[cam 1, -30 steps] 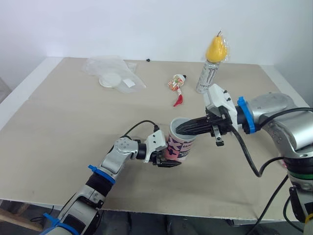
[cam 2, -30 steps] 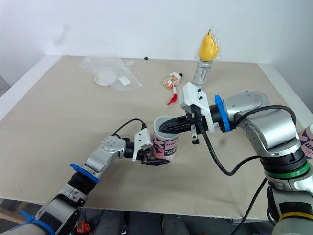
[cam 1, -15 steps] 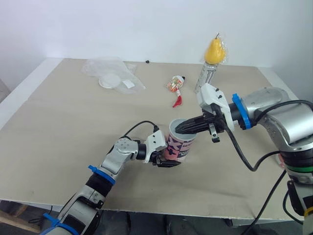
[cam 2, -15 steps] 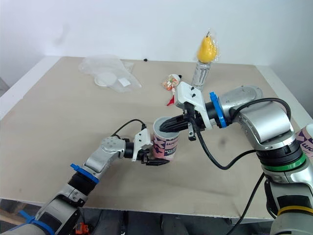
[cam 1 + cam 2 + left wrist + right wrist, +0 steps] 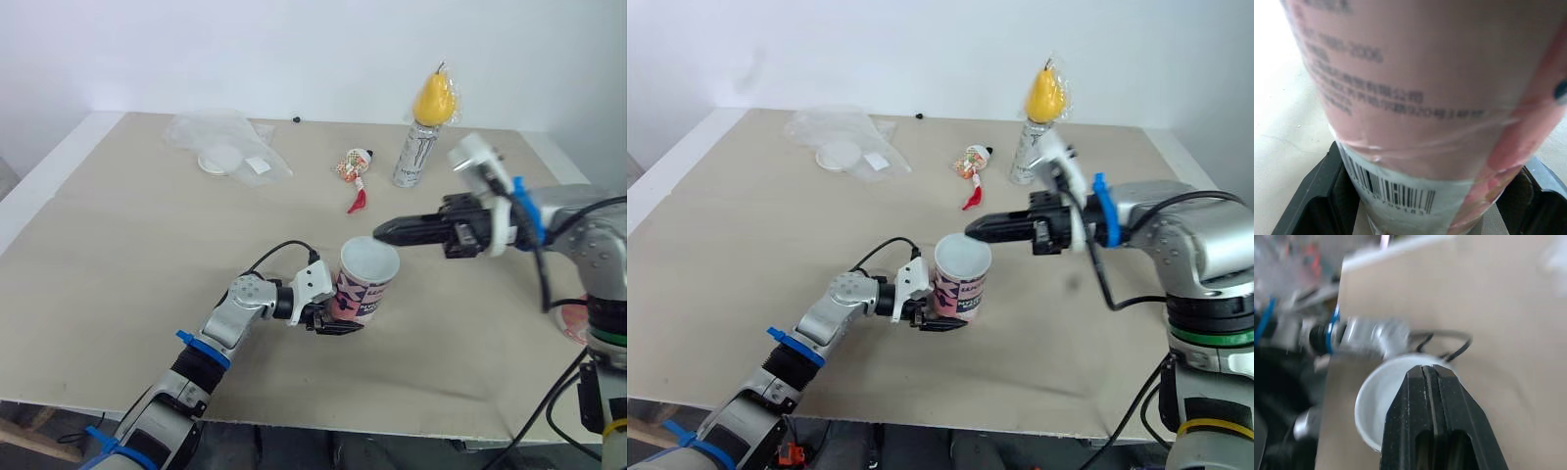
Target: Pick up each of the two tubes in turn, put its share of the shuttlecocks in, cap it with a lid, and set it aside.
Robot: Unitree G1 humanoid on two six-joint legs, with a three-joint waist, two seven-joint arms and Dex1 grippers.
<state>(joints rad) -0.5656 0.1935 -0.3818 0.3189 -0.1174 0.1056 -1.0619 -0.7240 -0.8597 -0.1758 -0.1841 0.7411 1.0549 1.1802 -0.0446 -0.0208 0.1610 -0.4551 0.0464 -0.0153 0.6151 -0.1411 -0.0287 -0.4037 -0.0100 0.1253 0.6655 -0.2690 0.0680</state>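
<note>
A pink printed tube (image 5: 364, 284) with a white lid on top stands upright near the table's front middle. My left gripper (image 5: 328, 318) is shut on its lower part, and the left wrist view shows the tube's barcode label (image 5: 1400, 196) between the fingers. My right gripper (image 5: 384, 230) hovers just right of the tube's rim and slightly above it, pointing at it. Its fingers (image 5: 1427, 382) are pressed together with nothing between them. I cannot see what lies inside the tube.
A clear plastic bag (image 5: 230, 147) holding a white round lid (image 5: 221, 159) lies at the back left. A small red and white packet (image 5: 355, 166) and a red scrap (image 5: 357, 203) lie mid-back. A can (image 5: 411, 157) topped by a yellow pear (image 5: 432, 98) stands behind the right arm.
My right gripper has drawn back from the tube's lid and moved to the right. The tube and my left gripper have stayed put.
</note>
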